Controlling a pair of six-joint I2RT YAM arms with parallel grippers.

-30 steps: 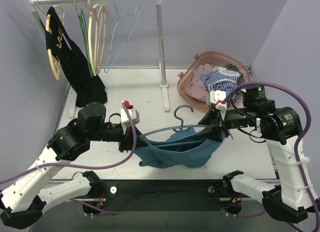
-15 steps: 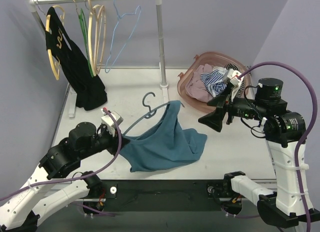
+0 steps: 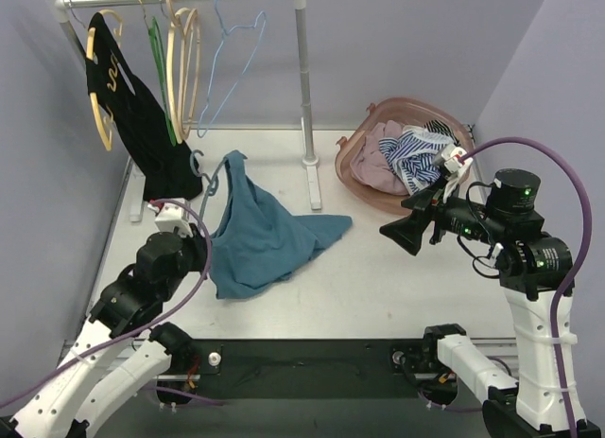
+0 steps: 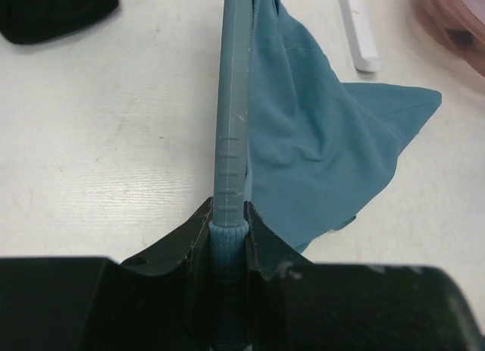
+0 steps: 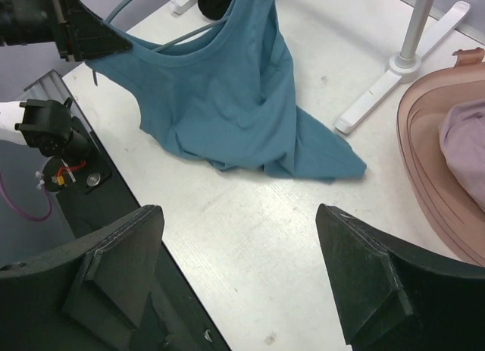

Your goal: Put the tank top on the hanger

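The teal-blue tank top (image 3: pixel 260 232) hangs threaded on the dark teal hanger (image 3: pixel 206 173), its lower part trailing on the white table. My left gripper (image 3: pixel 194 254) is shut on one end of the hanger, with a strap of the cloth pinched in. In the left wrist view the hanger arm (image 4: pixel 231 101) runs straight up from the gripper (image 4: pixel 229 230), with the tank top (image 4: pixel 318 146) draped to its right. My right gripper (image 3: pixel 406 232) is open and empty, raised above the table to the right of the tank top (image 5: pixel 227 93).
A clothes rack (image 3: pixel 304 78) stands at the back with a black garment (image 3: pixel 142 126), wooden hangers, a green hanger and a light-blue wire hanger (image 3: pixel 227 60). Its white foot (image 5: pixel 394 86) lies near the cloth. A pink basket (image 3: pixel 354 168) holds striped cloth (image 3: pixel 421 149).
My right gripper let go and drew back to the right, open. My left arm swung the hanger with the tank top left and back toward the rack.
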